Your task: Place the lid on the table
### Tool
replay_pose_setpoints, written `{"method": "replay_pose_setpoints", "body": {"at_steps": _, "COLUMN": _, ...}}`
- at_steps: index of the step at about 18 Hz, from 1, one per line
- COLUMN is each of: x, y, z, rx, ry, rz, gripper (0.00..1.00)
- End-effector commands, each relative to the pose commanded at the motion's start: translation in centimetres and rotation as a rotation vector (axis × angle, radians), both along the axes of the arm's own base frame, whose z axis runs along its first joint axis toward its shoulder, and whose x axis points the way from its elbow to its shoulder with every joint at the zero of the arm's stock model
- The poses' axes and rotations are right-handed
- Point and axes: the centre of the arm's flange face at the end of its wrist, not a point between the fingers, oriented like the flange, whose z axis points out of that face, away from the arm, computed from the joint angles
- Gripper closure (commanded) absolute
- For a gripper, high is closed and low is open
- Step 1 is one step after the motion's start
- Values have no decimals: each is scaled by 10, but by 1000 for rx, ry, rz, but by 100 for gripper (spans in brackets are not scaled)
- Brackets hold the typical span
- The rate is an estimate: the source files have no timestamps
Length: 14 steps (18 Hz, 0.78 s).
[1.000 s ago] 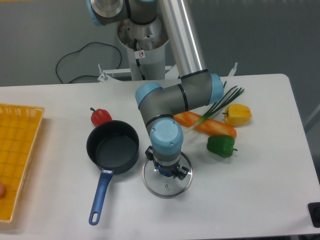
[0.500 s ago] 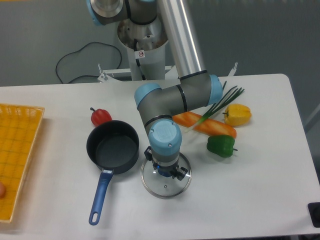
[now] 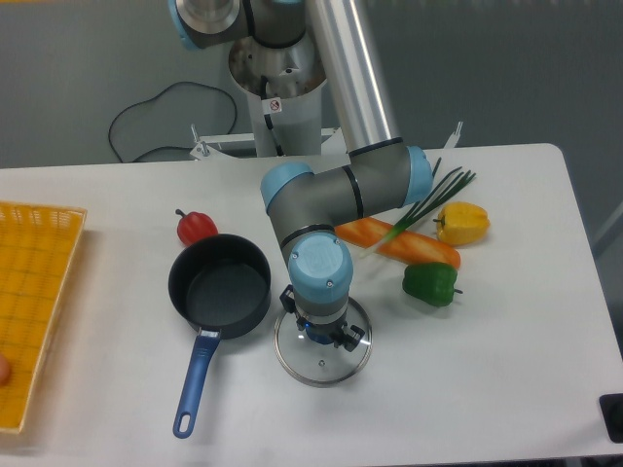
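Note:
The round glass lid (image 3: 326, 365) with a thin metal rim lies near the front of the white table (image 3: 487, 370), just right of the saucepan. My gripper (image 3: 321, 336) points straight down over the lid's centre. The wrist hides the lid's knob, so I cannot see whether the jaws hold the knob. The lid looks flat and close to the tabletop; contact is hard to judge.
An empty dark saucepan (image 3: 220, 285) with a blue handle (image 3: 194, 379) sits left of the lid. A red pepper (image 3: 195, 227) lies behind it. A carrot (image 3: 399, 243), spring onion (image 3: 428, 204), yellow pepper (image 3: 461, 223) and green pepper (image 3: 429, 283) lie to the right. A yellow tray (image 3: 34, 302) is at the far left.
The gripper and the lid have drifted slightly to the left, toward the saucepan. Nothing else has moved.

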Motion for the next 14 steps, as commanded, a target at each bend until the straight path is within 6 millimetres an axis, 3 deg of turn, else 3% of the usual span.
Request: {"method": "replay_pose_setpoints", "body": {"at_steps": 14, "x": 1, "y": 0, "z": -2, "rx": -3, "ry": -1, "rz": -2, "gripper": 41}}
